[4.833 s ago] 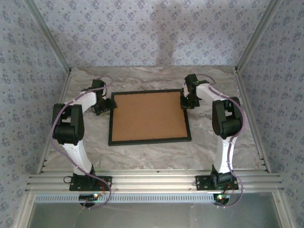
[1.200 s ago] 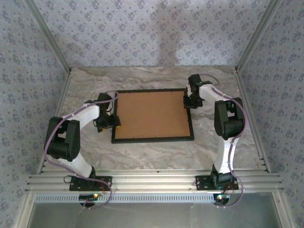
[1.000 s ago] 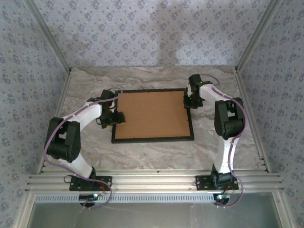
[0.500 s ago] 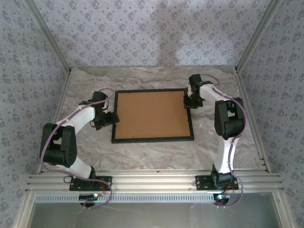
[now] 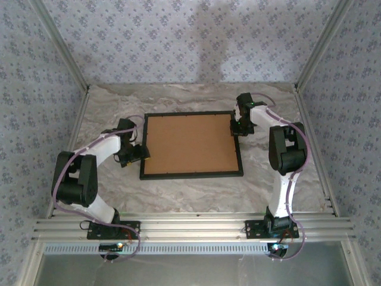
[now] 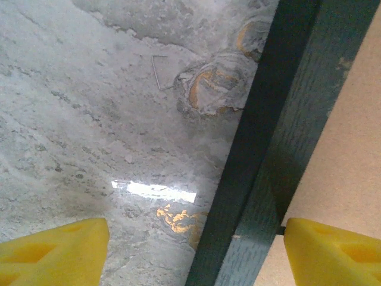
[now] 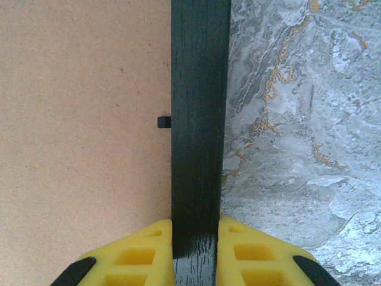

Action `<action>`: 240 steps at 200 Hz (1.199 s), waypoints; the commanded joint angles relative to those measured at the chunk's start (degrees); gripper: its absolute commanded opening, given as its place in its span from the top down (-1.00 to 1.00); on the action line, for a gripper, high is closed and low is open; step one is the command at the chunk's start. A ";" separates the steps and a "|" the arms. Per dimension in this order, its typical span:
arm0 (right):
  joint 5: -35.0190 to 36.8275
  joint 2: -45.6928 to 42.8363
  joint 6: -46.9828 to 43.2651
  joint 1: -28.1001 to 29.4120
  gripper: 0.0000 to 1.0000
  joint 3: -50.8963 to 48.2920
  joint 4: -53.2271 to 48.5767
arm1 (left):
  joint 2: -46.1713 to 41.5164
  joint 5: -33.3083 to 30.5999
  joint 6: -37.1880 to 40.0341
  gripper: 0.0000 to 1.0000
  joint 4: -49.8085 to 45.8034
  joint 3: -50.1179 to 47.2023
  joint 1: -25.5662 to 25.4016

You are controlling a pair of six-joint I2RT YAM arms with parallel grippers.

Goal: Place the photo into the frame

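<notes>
The thin black frame (image 5: 190, 175) lies face down in the middle of the table, and the plain brown backing board (image 5: 189, 144) fills it. The photo is hidden. My left gripper (image 5: 139, 154) is open at the frame's left edge. In the left wrist view that gripper (image 6: 196, 241) has its yellow fingers (image 6: 56, 250) on either side of the frame bar (image 6: 280, 119), one over the table and one over the board (image 6: 351, 149). My right gripper (image 5: 236, 127) is at the frame's right edge. The right wrist view shows it (image 7: 195, 253) shut on the frame bar (image 7: 199, 107).
A small black retaining tab (image 7: 164, 122) sticks out from the frame onto the board (image 7: 83, 119). The grey marbled table top (image 5: 178, 196) has patterned walls on three sides and an aluminium rail (image 5: 190, 226) at the near edge. Round stain marks (image 6: 211, 89) lie left of the frame.
Since the earliest frame the frame has shifted a little to the right. My left gripper has slid along the frame's left edge and now sits slightly nearer. The right gripper has kept its grip.
</notes>
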 commanded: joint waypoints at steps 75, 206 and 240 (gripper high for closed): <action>-2.28 -0.45 -0.06 0.38 0.63 -0.68 -3.62 | 2.49 0.06 -1.15 -0.55 2.73 -3.49 0.37; -1.78 0.68 -0.32 -0.02 0.63 1.82 -4.79 | -2.76 -2.15 1.26 -0.58 -3.41 3.03 0.39; -1.68 1.08 -0.06 0.29 0.63 1.85 -4.49 | -1.72 -2.74 0.59 -0.57 -1.30 0.55 0.39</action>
